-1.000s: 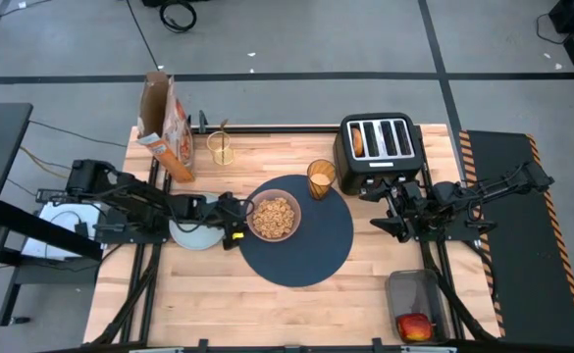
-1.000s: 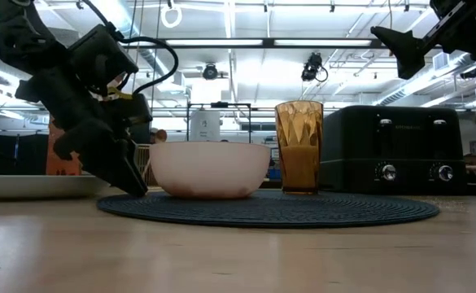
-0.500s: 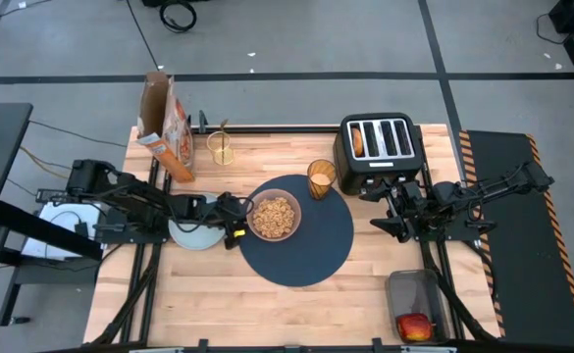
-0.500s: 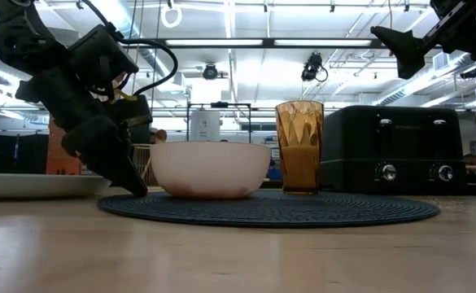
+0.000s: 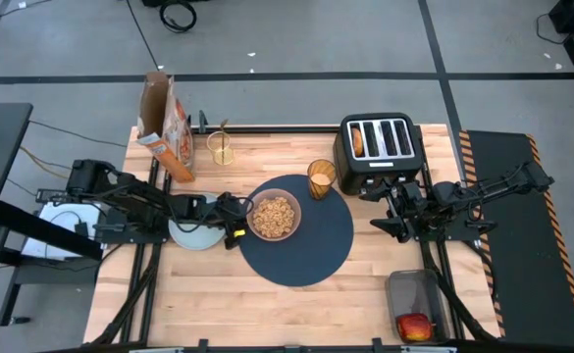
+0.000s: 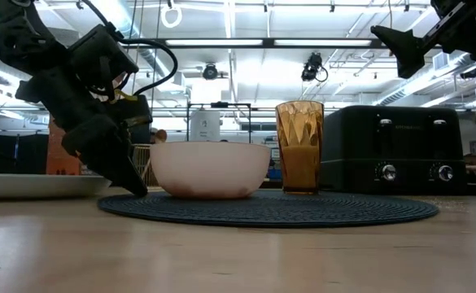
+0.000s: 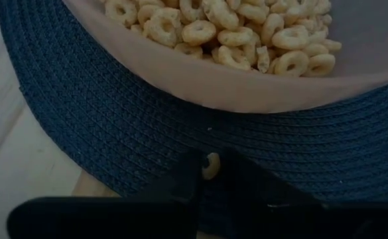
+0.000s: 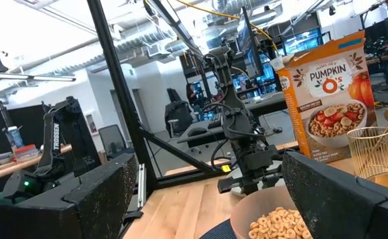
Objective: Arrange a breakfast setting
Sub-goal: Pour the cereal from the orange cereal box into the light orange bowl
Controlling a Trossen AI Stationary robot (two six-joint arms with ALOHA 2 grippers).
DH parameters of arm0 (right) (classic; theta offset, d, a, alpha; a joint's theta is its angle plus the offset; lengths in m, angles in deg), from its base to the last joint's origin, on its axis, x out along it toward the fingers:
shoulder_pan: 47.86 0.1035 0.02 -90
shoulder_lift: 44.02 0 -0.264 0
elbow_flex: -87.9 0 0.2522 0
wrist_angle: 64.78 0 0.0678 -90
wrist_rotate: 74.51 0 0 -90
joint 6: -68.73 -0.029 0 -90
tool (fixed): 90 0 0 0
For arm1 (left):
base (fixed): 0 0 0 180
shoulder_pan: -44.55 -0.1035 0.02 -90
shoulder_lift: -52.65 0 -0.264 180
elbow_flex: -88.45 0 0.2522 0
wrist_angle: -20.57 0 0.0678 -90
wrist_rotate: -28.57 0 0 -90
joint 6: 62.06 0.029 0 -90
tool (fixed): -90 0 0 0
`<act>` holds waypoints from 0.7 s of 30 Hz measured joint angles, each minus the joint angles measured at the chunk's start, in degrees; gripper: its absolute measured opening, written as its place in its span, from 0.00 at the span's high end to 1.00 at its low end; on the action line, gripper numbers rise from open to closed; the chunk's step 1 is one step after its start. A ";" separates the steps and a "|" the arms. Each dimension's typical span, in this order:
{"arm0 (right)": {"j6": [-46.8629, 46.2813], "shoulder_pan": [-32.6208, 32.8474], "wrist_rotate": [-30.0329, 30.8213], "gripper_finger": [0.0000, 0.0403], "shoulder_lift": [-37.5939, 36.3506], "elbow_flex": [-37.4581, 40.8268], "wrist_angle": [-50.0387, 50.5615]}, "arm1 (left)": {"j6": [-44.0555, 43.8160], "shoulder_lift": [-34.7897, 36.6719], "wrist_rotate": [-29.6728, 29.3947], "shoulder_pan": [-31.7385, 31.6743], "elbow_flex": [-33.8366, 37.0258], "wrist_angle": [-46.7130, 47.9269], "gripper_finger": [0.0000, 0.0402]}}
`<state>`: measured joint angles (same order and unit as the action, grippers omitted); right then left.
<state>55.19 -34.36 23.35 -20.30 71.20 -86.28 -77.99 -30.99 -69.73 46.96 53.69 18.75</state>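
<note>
Here the left end effector sits low on the dark-blue mat beside the pink bowl — clenched on one cereal ring. The right end effector hovers released — near the toaster.

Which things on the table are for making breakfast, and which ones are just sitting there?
For breakfast:
dark-blue mat
pink bowl of cereal rings
pale-blue plate
amber tumbler
small clear glass with the gold spoon
red apple
bagel
stray cereal ring between the left pincer's fingers

Also for breakfast:
black toaster
cereal box
</note>
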 joint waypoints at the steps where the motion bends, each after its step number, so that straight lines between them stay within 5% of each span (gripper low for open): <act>1: 0.00 0.00 -0.01 0.06 0.00 0.00 0.01 | -0.02 0.00 0.00 0.00 0.00 0.00 0.84; 14: -0.36 0.00 0.04 0.06 0.00 0.00 -0.01 | 0.01 4.67 -0.02 0.00 -0.87 0.11 0.84; 21: -1.26 0.00 0.03 0.06 0.00 0.00 -0.01 | -2.11 10.95 1.07 0.00 -0.87 8.63 0.84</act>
<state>53.94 -34.36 23.38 -20.30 71.20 -86.29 -80.10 -20.03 -68.66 46.96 52.82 27.39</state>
